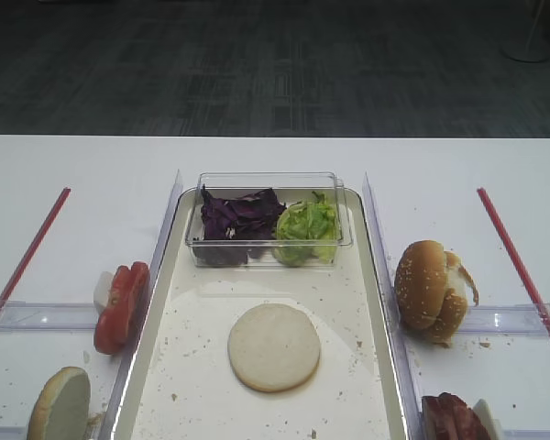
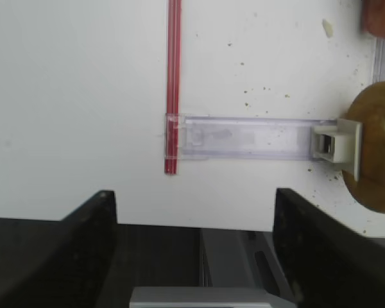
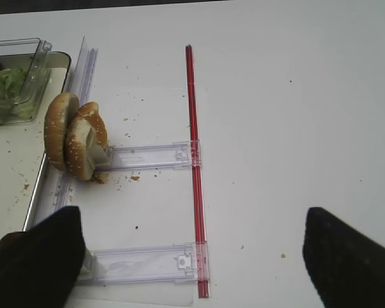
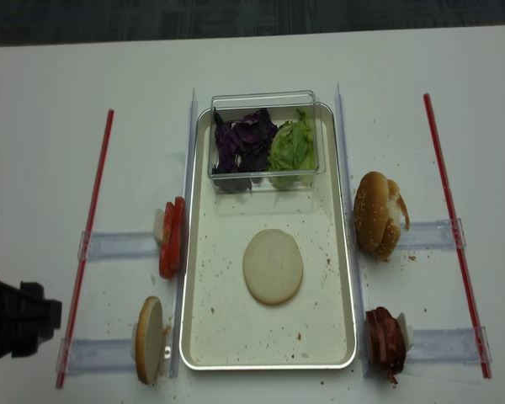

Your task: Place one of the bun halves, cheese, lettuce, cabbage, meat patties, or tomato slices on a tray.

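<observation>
My left gripper (image 2: pixel 192 224) stands spread wide and empty over the table's near edge, beside the red strip (image 2: pixel 173 83) and the clear holder (image 2: pixel 244 136). My right gripper (image 3: pixel 192 256) is likewise spread, holding nothing, near the sesame bun halves (image 3: pixel 74 136). One bun half (image 1: pixel 274 346) lies flat, cut side up, mid-tray (image 1: pixel 367 403), in front of the clear box (image 1: pixel 268 220) of cabbage (image 1: pixel 238 217) and lettuce (image 1: pixel 306 229).

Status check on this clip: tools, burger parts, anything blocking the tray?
Both tools open, empty. One bun half flat on tray; top buns and tomato slices still racked outside. Nothing blocking.
</observation>
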Controlling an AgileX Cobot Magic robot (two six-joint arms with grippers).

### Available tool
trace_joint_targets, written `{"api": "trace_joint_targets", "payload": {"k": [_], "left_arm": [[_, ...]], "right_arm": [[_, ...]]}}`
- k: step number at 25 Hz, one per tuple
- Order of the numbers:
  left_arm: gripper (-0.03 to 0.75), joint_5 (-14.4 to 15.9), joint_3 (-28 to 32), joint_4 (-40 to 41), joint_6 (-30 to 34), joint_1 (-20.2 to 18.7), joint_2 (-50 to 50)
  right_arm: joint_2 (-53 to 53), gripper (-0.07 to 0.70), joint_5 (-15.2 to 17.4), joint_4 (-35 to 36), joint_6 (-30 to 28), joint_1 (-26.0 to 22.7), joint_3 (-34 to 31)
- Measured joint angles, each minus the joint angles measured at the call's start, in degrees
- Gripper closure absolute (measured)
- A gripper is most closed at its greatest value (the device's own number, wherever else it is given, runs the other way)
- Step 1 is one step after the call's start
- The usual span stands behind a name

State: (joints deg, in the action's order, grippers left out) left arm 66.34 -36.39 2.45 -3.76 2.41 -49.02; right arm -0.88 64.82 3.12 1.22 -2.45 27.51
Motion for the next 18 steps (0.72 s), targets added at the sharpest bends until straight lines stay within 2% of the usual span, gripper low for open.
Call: {"api": "trace_joint_targets", "payload": {"k": [8, 18], "left_arm": [[0.244, -0.1, 7.8, 0.0, 0.1, 0.0, 14.3], [0.244, 0.4, 8.3, 0.0, 0.9, 0.1, 31.4]], "right_arm": [[0.0, -0.067, 0.0, 0.0, 0.0, 0.0, 0.0], [0.0, -0.067, 0.0, 0.0, 0.0, 0.0, 0.0]]}}
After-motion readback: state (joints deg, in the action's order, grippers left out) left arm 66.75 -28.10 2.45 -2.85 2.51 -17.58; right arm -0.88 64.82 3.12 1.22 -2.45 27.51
